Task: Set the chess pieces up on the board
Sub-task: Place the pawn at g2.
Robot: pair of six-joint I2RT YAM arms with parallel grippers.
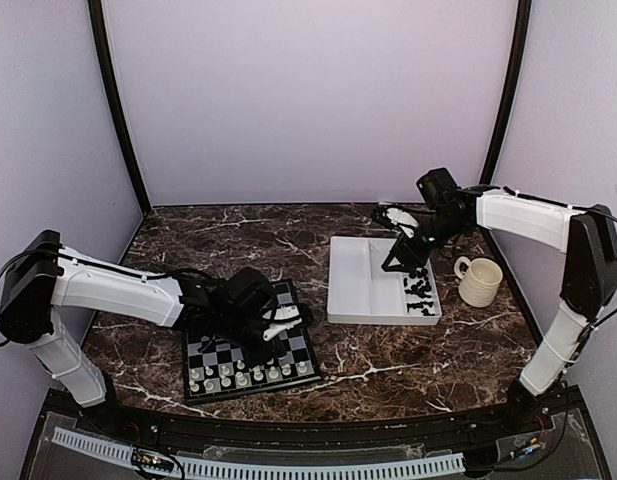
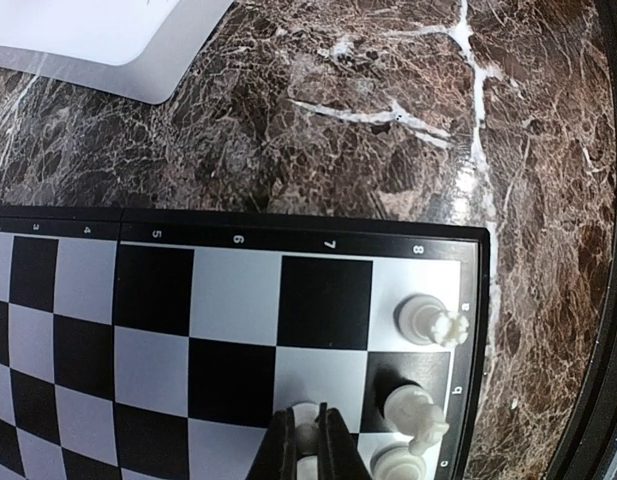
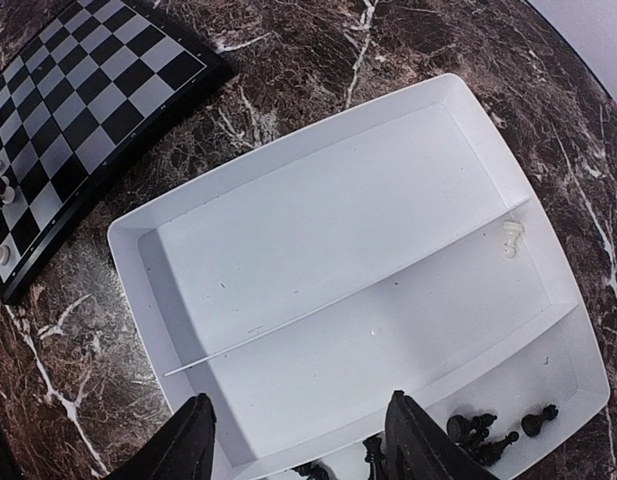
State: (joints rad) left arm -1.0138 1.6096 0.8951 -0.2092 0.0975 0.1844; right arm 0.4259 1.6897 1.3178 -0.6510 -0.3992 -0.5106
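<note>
White chessman (image 2: 305,428) pinched between left fingers (image 2: 280,452), drawn narrow, over board (image 2: 238,300) near its corner; other white chessmen (image 2: 428,322) standing just beside along board edge; board flat on marble tabletop (image 1: 238,230), left of white tray (image 3: 288,230); black chessmen (image 3: 478,430) clustered at tray's edge, close to right fingers (image 3: 193,440), spread wide, holding nothing; lone white piece (image 3: 511,238) lying by divider; cream mug (image 1: 479,281) beside tray; left arm (image 1: 118,290) stretched low over board; right arm (image 1: 523,215) angled down over tray.
</note>
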